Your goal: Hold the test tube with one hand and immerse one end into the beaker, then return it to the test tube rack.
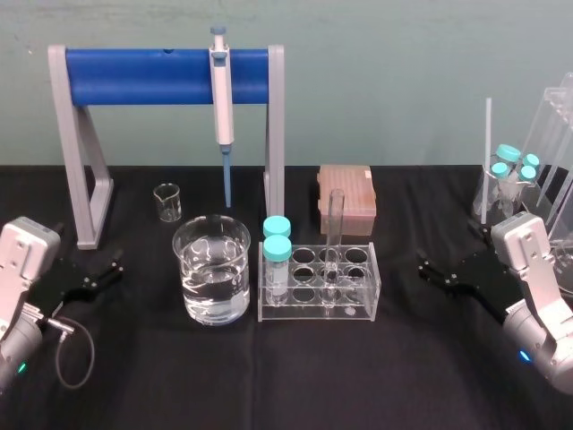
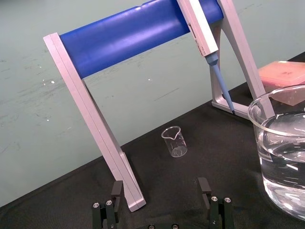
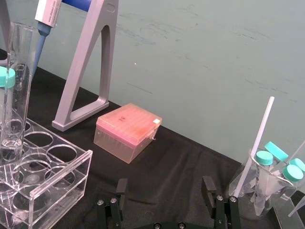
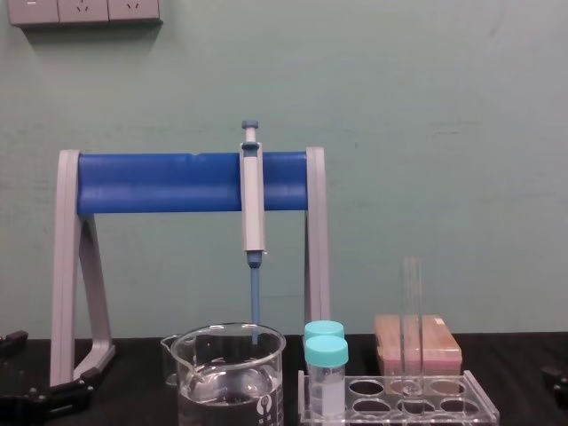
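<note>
Long clear glass test tube (image 1: 336, 235) stands upright in transparent acrylic rack (image 1: 358, 310), mid-counter, just beside wide water-filled glass beaker (image 1: 191, 262). Left gripper (image 1: 114, 269) and right gripper (image 1: 424, 271) spread wide, empty, toward counter's side edges.

The left gripper (image 1: 111, 266) is lying low at the near left, fingers spread apart and pointing inward; the right gripper (image 1: 426, 271) is mirroring it at the near right, fingers likewise parted.

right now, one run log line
test tube upright in test tube rack | beaker part full | left gripper open, parked left | right gripper open, parked right
</note>
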Robot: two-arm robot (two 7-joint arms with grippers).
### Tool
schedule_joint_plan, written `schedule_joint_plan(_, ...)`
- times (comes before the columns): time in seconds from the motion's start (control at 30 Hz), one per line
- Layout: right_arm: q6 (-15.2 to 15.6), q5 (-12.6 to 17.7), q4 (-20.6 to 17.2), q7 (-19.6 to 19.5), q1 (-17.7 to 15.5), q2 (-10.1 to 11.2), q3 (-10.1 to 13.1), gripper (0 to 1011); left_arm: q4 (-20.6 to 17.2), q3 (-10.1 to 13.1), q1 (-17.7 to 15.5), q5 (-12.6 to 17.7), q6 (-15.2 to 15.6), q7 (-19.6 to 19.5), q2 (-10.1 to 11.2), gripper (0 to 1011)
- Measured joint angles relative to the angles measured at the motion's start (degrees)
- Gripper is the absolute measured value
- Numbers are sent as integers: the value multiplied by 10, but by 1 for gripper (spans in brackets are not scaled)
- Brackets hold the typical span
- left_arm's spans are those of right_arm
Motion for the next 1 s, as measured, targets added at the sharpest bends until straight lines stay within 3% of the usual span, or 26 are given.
schedule_joint_plan(0.2,1,13,0,15,-2,-2,11,998,0,0,0,0,0,0,0,1000)
schedule_joint_plan(0.33,7,60,-4,45,-6,-9,35,998,0,0,0,0,0,0,0,1000)
schedule_joint_plan(0.53,27,164,-25,112,-13,-25,84,998,0,0,0,0,0,0,0,1000)
schedule_joint_plan(0.63,40,196,-38,142,-14,-28,96,998,0,0,0,0,0,0,0,1000)
schedule_joint_plan(0.8,61,219,-51,181,-13,-30,98,998,0,0,0,0,0,0,0,1000)
schedule_joint_plan(1.0,82,221,-62,223,-12,-28,87,998,0,0,0,0,0,0,0,1000)
